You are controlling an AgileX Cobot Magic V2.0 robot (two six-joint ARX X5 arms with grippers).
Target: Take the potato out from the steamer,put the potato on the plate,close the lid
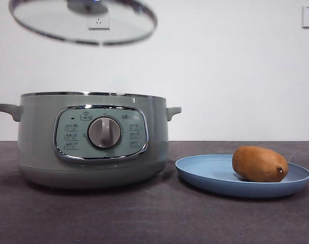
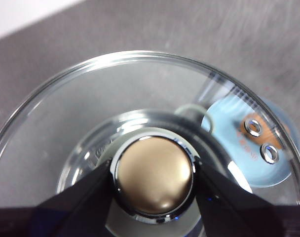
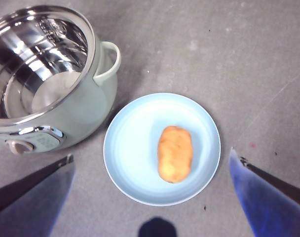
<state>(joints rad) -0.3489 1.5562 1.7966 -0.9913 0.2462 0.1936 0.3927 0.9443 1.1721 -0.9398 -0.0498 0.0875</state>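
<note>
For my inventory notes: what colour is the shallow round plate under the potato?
The shallow round matte plate is light blue, shown best in the right wrist view.

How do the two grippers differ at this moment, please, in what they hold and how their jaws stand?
The left tool is shut on the gold-topped knob of the round glass lid, holding it in the air above the open sage-green steamer. The right tool holds nothing; its jaws stand wide apart above the light-blue plate, where the orange-brown potato lies. Both have dark jaws and hang above the table.
</note>
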